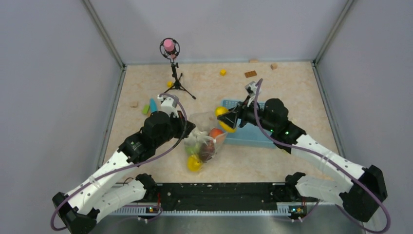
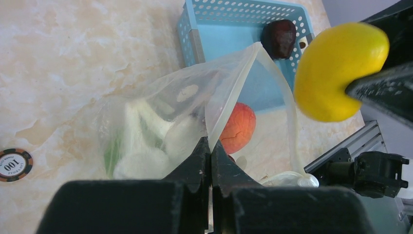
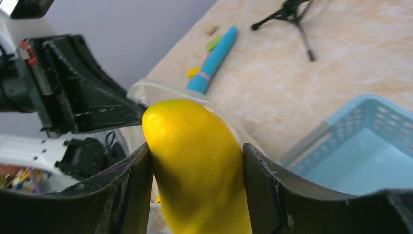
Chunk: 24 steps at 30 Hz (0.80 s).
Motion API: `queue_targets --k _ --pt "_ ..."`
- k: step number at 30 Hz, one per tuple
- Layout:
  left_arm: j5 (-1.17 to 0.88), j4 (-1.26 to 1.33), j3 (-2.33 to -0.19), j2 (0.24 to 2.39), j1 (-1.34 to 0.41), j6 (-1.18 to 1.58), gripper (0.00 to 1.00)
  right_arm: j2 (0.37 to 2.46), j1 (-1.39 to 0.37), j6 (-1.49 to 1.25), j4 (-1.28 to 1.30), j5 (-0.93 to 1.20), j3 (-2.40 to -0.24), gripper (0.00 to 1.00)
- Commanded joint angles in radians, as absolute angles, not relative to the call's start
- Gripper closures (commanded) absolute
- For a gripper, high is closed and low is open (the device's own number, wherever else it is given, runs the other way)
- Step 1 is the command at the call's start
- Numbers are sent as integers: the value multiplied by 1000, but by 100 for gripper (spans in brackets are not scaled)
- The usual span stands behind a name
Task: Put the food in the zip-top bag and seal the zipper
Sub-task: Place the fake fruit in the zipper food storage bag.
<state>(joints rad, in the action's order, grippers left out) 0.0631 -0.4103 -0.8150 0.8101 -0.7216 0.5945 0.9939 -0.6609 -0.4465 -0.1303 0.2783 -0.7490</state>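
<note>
The left arm reaches from its base up toward the table's middle, elbow bent, its wrist over the far left side of the bag (image 1: 205, 144). The left gripper (image 2: 210, 152) has its fingers pressed together, pinching the bag's rim and lifting it, so the mouth stands open toward the basket (image 2: 191, 34). The zipper (image 2: 290, 122) arcs loosely around that opening, unsealed.

The right arm stretches from its base leftward across the basket's near edge, with the forearm low and the wrist turned toward the bag. The right gripper (image 3: 196, 146) is spread about as wide as the yellow fruit (image 2: 336, 73) it clamps, with one finger on each side. It holds the fruit in the air just beside the raised mouth and above the bag's far edge.

The bag lies on the table between the two grippers, touching the basket's near left corner. Inside it are a peach (image 2: 238, 127) near the mouth, white pieces (image 2: 146, 161), something green (image 1: 191, 146) and another yellow piece (image 1: 194, 163) at the near end. A dark red apple (image 2: 278, 38) sits in the basket's far corner.
</note>
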Motion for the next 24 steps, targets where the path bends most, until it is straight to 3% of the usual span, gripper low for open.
queue_targets --k 1,13,21,24 --pt "48 -365 -818 797 -724 583 100 1118 -753 -404 -299 440 -852 64" --pt "47 -372 -820 792 -724 575 100 1318 -816 -349 -332 419 -930 64" --pt "53 -374 -819 781 -724 575 100 1327 -843 -429 -101 235 -950 49" --pt "51 -370 -816 779 -724 575 100 1351 -871 -492 37 146 -1000 48"
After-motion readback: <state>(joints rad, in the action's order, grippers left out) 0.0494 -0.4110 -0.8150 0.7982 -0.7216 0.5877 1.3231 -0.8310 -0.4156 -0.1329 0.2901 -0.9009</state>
